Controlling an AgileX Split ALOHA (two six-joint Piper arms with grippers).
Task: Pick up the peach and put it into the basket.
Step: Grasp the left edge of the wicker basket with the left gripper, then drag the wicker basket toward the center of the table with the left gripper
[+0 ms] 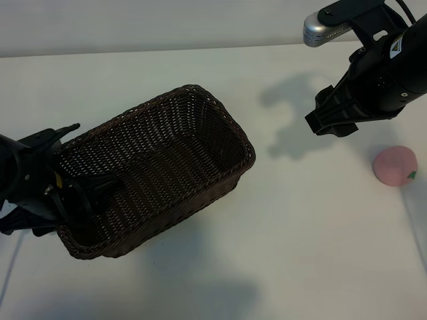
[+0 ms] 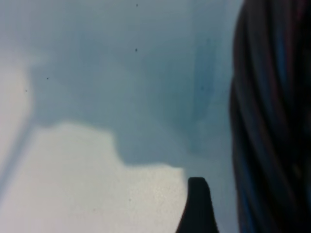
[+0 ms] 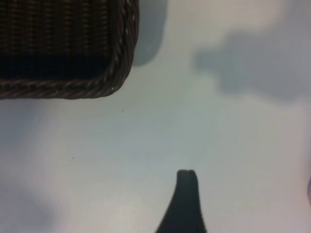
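The peach, a small pale-pink ball with a green mark, lies on the white table at the far right. The dark brown wicker basket stands left of centre, empty. My right gripper hangs open above the table, up and to the left of the peach and apart from it. In its wrist view one dark fingertip shows over bare table, with the basket's corner farther off. My left gripper is open at the basket's left end, one finger reaching inside. Its fingertip sits beside the wicker.
The white table spreads wide between the basket and the peach and along the front. The right arm's shadow falls on the table behind the basket's right end.
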